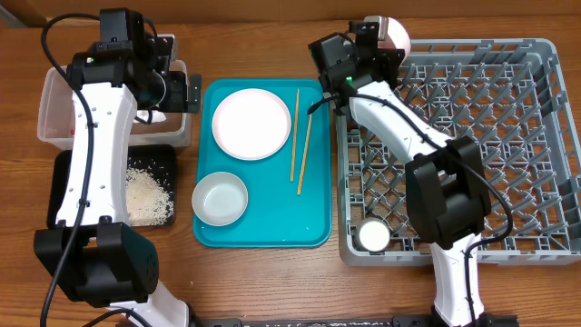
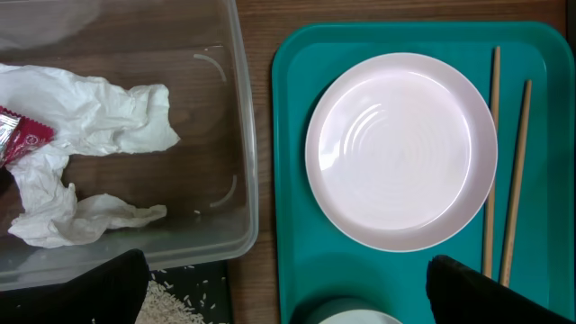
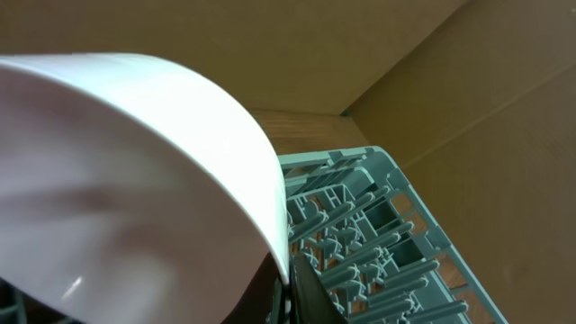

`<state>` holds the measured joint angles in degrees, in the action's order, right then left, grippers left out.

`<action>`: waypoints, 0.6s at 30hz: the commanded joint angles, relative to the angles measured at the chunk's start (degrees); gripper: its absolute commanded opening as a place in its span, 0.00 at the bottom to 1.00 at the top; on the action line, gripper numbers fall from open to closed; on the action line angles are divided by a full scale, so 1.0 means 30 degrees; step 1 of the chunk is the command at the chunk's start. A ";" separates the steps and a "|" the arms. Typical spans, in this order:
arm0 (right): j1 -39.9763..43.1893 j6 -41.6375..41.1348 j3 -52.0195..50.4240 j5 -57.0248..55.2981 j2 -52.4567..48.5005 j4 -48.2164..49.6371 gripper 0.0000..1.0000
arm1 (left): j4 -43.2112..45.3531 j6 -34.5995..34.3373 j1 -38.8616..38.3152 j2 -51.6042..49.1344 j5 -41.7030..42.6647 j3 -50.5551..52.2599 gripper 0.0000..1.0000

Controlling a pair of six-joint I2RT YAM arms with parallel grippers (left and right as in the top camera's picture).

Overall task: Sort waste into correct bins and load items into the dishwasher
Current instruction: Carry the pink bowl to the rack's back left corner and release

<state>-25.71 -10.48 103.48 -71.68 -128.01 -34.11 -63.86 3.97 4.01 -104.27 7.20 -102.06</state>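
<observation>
My left gripper [image 1: 178, 89] hangs open and empty above the right edge of the clear tub [image 1: 54, 100]; its fingertips frame the bottom of the left wrist view [image 2: 288, 301]. The tub [image 2: 236, 135] holds crumpled white tissue [image 2: 99, 117] and the red wrapper [image 2: 20, 135]. Rice [image 1: 147, 195] lies in the black tray [image 1: 65, 182]. The white plate [image 1: 251, 124], a pale bowl [image 1: 220, 198] and two chopsticks [image 1: 300, 136] lie on the teal tray. My right gripper [image 1: 377, 41] is shut on the rim of a pale pink bowl [image 3: 117, 180], held above the far left corner of the grey rack [image 1: 472, 136].
A white cup [image 1: 373, 236] sits in the rack's near left corner. The teal tray [image 1: 263, 227] lies between the bins and the rack. A cardboard wall [image 3: 432, 99] stands behind the rack. The plate [image 2: 400, 148] and chopsticks [image 2: 504, 162] show in the left wrist view.
</observation>
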 commanded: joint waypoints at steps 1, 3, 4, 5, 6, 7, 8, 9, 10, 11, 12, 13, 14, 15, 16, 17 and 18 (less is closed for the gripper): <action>-0.0612 -0.0051 -0.0262 -0.0044 -0.0219 -0.0801 0.04 | 0.0000 -0.0109 0.0029 0.0291 -0.0117 -0.0532 1.00; -0.1064 -0.0051 -0.0262 -0.0015 -0.0211 -0.1333 0.06 | 0.0000 -0.0109 0.0029 0.0291 -0.0117 -0.0532 1.00; -0.1297 -0.0051 -0.0262 -0.0015 -0.0211 -0.1647 0.12 | 0.0000 -0.0109 0.0029 0.0291 -0.0109 -0.0532 1.00; -0.1515 -0.0051 -0.0262 -0.0015 -0.0211 -0.1923 0.27 | 0.0000 -0.0109 0.0029 0.0291 -0.0109 -0.0532 1.00; -0.1821 -0.0058 -0.0262 -0.0015 -0.0211 -0.2280 0.42 | 0.0000 -0.0109 0.0029 0.0291 -0.0109 -0.0532 1.00; -0.1960 -0.0058 -0.0262 -0.0015 -0.0211 -0.2390 0.47 | 0.0000 -0.0109 0.0029 0.0291 -0.0117 -0.0532 1.00; -0.2157 -0.0058 -0.0262 -0.0015 -0.0211 -0.2535 0.56 | 0.0000 -0.0109 0.0029 0.0291 -0.0117 -0.0532 1.00; -0.2339 -0.0058 -0.0255 -0.0015 -0.0197 -0.2645 0.62 | 0.0000 -0.0109 0.0029 0.0291 -0.0109 -0.0532 1.00; -0.2550 -0.0058 -0.0255 -0.0007 -0.0189 -0.2834 0.67 | 0.0000 -0.0109 0.0029 0.0291 -0.0117 -0.0532 1.00; -0.2783 -0.0058 -0.0248 0.0066 -0.0131 -0.3111 0.70 | 0.0000 -0.0109 0.0029 0.0291 -0.0117 -0.0532 1.00; -0.2929 -0.0058 -0.0240 0.0321 -0.0080 -0.3395 0.71 | 0.0000 -0.0109 0.0029 0.0291 -0.0117 -0.0532 1.00; -0.3111 -0.0073 -0.0219 0.0918 0.0066 -0.3854 0.72 | -0.0007 -0.0109 0.0029 0.0291 -0.0117 -0.0532 1.00; -0.3213 -0.0226 -0.0219 0.1377 0.0204 -0.4204 0.72 | 0.0000 -0.0109 0.0029 0.0291 -0.0109 -0.0532 1.00; -0.3293 -0.0619 -0.0219 0.1712 0.0335 -0.4554 0.72 | 0.0000 -0.0109 0.0029 0.0291 -0.0109 -0.0532 1.00; -0.3337 -0.1137 -0.0219 0.2157 0.0546 -0.5005 0.72 | 0.0000 -0.0109 0.0029 0.0291 -0.0117 -0.0532 1.00; -0.3359 -0.1858 -0.0197 0.2973 0.0903 -0.5690 0.72 | 0.0007 -0.0109 0.0029 0.0291 -0.0117 -0.0532 1.00; -0.3359 -0.2193 -0.0153 0.3424 0.1093 -0.6047 0.72 | 0.0000 -0.0109 0.0029 0.0291 -0.0117 -0.0532 1.00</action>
<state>-35.66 -12.21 102.94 -66.74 -128.07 -50.28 -63.88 3.97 4.01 -104.27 7.20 -102.06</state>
